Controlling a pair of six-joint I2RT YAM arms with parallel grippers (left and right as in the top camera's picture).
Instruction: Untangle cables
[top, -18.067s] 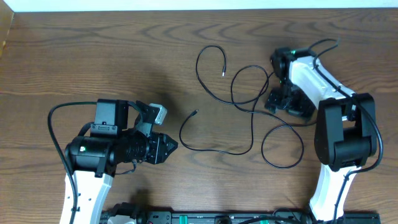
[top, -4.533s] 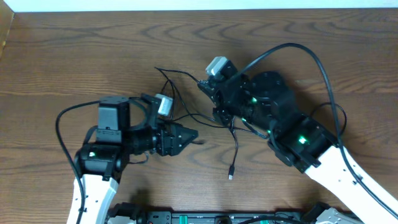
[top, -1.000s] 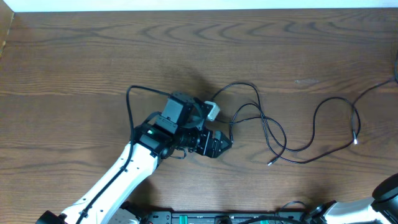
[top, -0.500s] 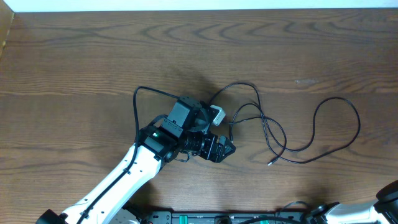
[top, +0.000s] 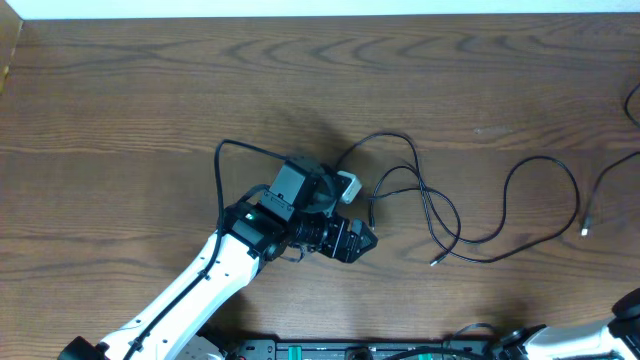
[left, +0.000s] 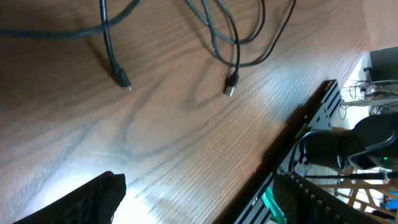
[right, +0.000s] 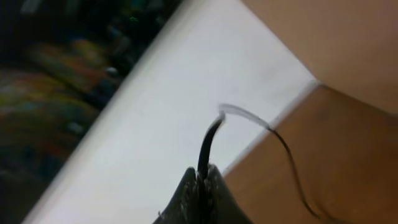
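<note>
Black cables (top: 430, 205) lie looped over each other on the wooden table right of centre, with one plug end (top: 435, 262) pointing toward the front. My left gripper (top: 363, 241) hovers just left of the loops, open and holding nothing. In the left wrist view its fingers (left: 99, 196) stand wide apart, and two plug ends (left: 122, 79) (left: 230, 84) lie ahead of them. My right gripper (right: 202, 177) is shut on a black cable (right: 210, 140) and is out of the overhead view. A separate cable strand (top: 598, 190) runs in from the right edge with its plug (top: 585, 232) hanging free.
The table's front edge carries a black rail with wiring (top: 340, 350). A white wall strip (top: 300, 8) borders the far edge. Part of the right arm (top: 628, 310) shows at the bottom right corner. The left arm's own thick wire (top: 225, 160) arches behind its wrist.
The left arm has shifted slightly right toward the loops, then held still. At the right edge a cable strand with its plug has reappeared, drawn away from the main loops.
</note>
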